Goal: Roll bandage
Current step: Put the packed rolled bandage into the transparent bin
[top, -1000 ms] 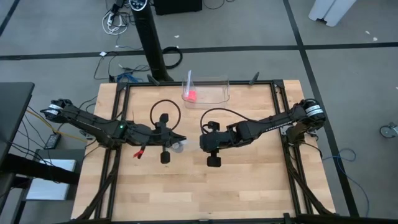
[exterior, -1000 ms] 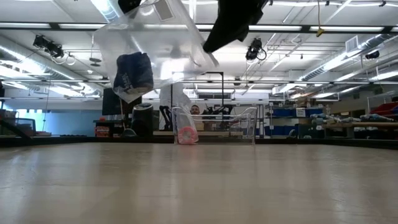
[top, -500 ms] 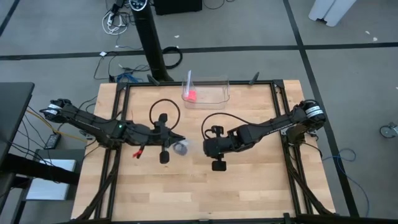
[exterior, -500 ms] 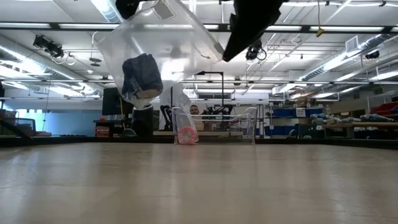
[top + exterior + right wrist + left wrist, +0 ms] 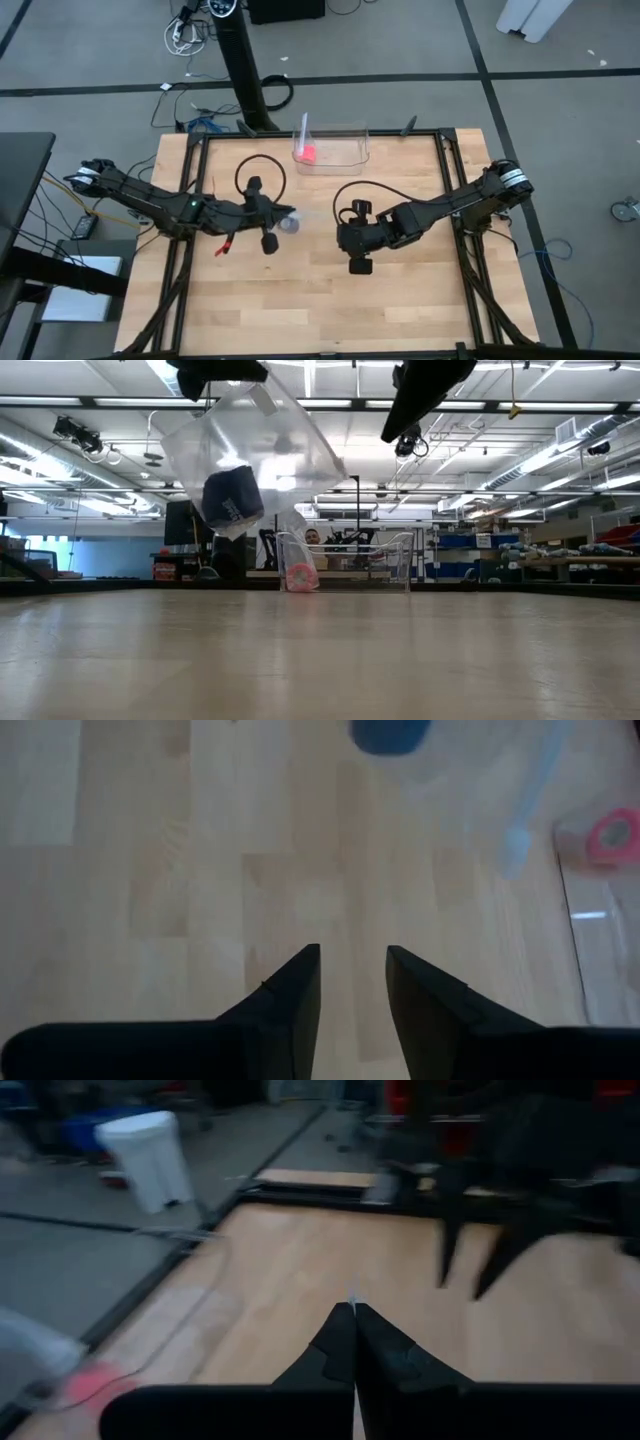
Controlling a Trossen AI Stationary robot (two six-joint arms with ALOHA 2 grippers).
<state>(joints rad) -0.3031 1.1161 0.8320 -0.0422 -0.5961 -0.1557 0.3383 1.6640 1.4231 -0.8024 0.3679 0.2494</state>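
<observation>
Backing off toward the right of the high view, my right gripper (image 5: 343,238) has let go, jaws now parted and empty. Left gripper (image 5: 283,217) pinches shut on the clear bag (image 5: 250,445), lifted off the bench (image 5: 400,300), blue bandage (image 5: 231,497) inside.

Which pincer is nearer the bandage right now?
Left. The left pincer holds the clear bag with the bandage hanging inside. The right pincer is open and empty, off to the side.
</observation>
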